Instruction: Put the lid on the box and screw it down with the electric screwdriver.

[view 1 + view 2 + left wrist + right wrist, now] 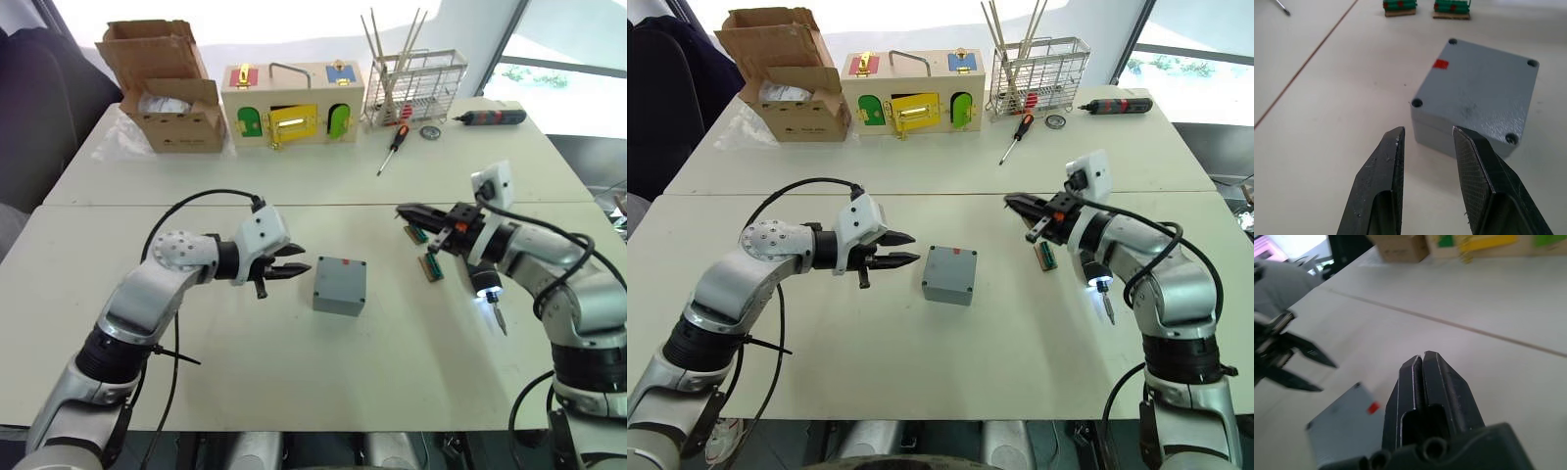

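Surface [294, 392] nearest me is pale and bare, and just beyond that stretch the box [340, 285] sits square in the middle with the lid [1480, 83] already resting on top of it, a screw hole at each corner and a small red mark near one edge. My left claw [294, 259] hovers just beside the box on its left, level with it, its two black fingers [1382, 181] spread a little apart with their tips pointing at the near wall of the box and not touching it. My right claw [409, 211] is held off to the right of the box, well apart from it and above the surface, and its fingers are pressed flat together with nothing between them. The electric screwdriver [487, 290] lies on the surface under my right forearm, tip pointing toward me, with its light glowing. Two small green terminal blocks [432, 266] lie on the surface near that claw. Farther back, past the seam in the surface, an orange-and-black hand screwdriver [394, 143] lies in front of a wire rack [416, 88]. To its left stands a wooden box with coloured doors [292, 104], then an open cardboard box [167, 88], and at the far right lies a black-and-red tool [495, 117].
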You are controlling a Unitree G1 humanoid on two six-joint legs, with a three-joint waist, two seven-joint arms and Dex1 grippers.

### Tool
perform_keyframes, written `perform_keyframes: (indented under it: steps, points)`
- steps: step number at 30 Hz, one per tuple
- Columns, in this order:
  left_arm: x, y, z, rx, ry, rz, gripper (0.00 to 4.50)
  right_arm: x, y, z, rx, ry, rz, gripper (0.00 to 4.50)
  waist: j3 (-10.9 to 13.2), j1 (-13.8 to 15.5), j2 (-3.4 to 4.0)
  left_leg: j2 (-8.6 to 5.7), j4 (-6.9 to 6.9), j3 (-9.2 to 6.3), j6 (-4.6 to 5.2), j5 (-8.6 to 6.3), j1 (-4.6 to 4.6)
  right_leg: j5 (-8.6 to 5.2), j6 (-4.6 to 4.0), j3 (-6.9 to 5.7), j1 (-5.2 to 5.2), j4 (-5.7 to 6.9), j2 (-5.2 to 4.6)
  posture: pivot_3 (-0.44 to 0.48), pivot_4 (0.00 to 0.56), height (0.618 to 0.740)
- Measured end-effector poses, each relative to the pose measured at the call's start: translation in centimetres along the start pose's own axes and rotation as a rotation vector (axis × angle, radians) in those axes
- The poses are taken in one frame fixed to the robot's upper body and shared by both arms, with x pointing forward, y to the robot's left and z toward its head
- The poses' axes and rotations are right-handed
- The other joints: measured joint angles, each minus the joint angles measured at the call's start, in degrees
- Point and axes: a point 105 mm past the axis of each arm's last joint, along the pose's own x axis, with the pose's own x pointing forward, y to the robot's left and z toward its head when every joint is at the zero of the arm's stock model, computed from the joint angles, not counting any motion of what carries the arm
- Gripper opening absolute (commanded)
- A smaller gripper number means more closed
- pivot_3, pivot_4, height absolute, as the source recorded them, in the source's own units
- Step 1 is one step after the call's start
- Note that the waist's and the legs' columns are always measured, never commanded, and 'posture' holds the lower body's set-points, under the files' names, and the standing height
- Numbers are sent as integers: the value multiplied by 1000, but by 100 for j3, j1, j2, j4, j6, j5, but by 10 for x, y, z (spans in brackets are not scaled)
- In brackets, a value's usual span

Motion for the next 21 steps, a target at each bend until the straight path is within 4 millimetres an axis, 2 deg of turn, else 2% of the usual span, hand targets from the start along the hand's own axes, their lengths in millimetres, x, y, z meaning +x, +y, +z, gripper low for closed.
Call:
perform_keyframes:
  steps: [5,21]
  points:
    - [-1,-6,-1,-8,-1,-21,1534,8,21,-13,28,40,80,29,0,34,0,-3,3,-1,0,0,-1,0,0,0,1,0,-1,0,150,730]
    - [-2,-15,3,-20,-18,-52,1534,10,25,-29,59,84,109,29,0,25,0,-2,2,-1,0,0,0,0,0,0,0,-1,-1,0,150,730]
